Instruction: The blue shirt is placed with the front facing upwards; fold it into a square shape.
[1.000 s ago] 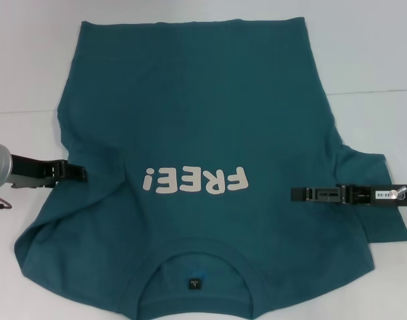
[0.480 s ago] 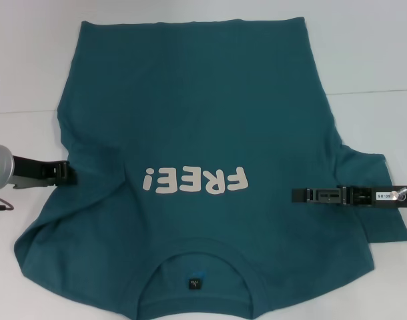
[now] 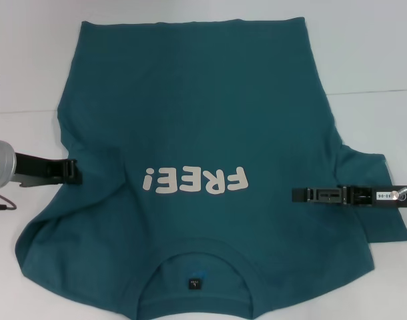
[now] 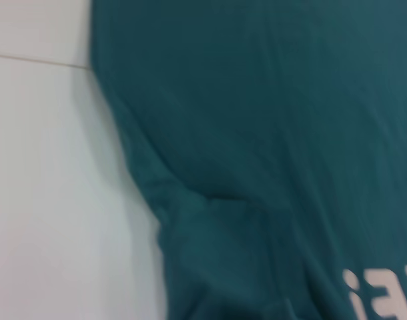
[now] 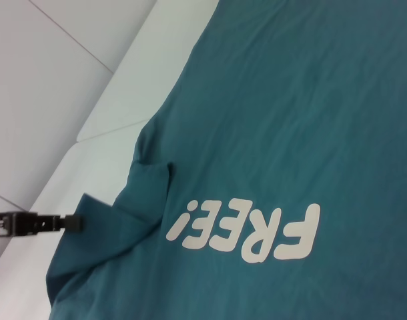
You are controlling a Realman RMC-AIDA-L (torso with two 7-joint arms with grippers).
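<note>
Teal-blue fabric covers most of the white desk (image 3: 377, 53): the blue shirt (image 3: 197, 120) lies spread flat with its front up, the off-white "FREE!" print (image 3: 194, 180) reading upside down in the head view. The round collar (image 3: 193, 257) with its small dark label (image 3: 193, 283) sits at the near edge, closest to the robot, and the hem lies at the far side. The sleeve on the robot's right (image 3: 373, 193) lies spread out mostly flat, while the one on the left forms a rumpled ridge along the shirt's edge.

At the shirt's left edge, level with the print, the left gripper (image 3: 73, 172) reaches in low from the side, its dark tip right at the border of the cloth. It is closed, likely pinching the fabric; the left wrist view shows only cloth, desk and a corner of the print. The right wrist view catches that same dark tip next to the folded left sleeve.

Over the right sleeve, the right gripper (image 3: 298, 195) extends inward, its tip lying over the shirt's body just right of the print. It is open and holds nothing.
</note>
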